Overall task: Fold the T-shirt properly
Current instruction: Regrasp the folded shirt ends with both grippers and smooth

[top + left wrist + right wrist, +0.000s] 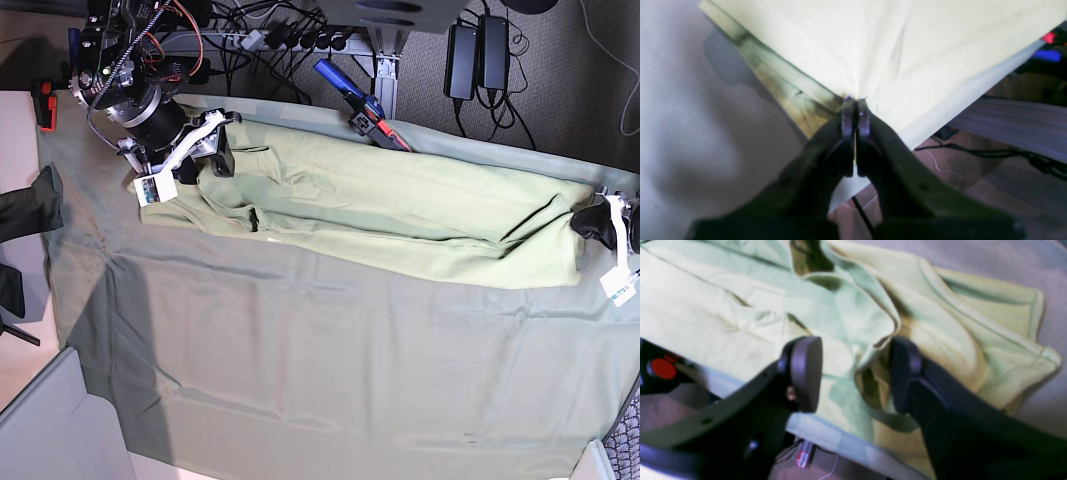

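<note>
The T-shirt [400,215], soft pale yellow-green cotton with stitched hems, lies stretched in a long rumpled band across the far side of the cloth-covered table [330,380]. The left end effector [855,100] pinches a taut corner between dark curved fingers; the right end effector [853,373] stands apart over bunched folds

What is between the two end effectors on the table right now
In the base view, only the T-shirt spans that stretch, lying along the table cloth from the open right end effector to the left end effector, which pinches its far end.
</note>
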Tool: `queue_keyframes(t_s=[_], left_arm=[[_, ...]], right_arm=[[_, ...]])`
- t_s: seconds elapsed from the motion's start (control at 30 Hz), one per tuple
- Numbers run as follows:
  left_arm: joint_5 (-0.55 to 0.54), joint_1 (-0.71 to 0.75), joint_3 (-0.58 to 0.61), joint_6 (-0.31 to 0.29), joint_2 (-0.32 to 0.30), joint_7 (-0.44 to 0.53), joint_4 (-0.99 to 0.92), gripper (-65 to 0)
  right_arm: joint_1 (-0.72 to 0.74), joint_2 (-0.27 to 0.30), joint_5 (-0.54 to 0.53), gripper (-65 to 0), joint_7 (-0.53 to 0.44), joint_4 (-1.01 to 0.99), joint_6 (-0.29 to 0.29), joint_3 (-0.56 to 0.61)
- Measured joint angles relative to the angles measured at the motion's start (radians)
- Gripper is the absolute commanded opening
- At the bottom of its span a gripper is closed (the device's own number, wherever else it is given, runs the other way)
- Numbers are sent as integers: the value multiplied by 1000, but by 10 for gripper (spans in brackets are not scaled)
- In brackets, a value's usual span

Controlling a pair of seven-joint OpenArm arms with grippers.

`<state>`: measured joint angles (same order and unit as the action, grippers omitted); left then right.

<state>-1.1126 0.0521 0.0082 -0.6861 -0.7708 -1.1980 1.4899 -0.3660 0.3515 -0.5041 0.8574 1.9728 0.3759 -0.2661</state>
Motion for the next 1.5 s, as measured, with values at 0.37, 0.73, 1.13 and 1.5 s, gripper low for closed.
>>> queue_keyframes(t_s=[0.37, 0.73, 1.13, 1.5], left_arm=[[120, -3, -3, 0, -2, 146, 0, -265], [40, -21, -177, 0, 123, 158, -182, -265], [-73, -27, -224, -4, 195, 116, -319, -265], [-114, -28, -225, -4, 251, 76, -319, -411]], right_arm=[[0, 0, 0, -329, 0, 0, 0, 0], [0, 0, 0, -329, 0, 0, 0, 0], [0, 0, 0, -329, 0, 0, 0, 0], [0, 0, 0, -329, 0, 0, 0, 0]])
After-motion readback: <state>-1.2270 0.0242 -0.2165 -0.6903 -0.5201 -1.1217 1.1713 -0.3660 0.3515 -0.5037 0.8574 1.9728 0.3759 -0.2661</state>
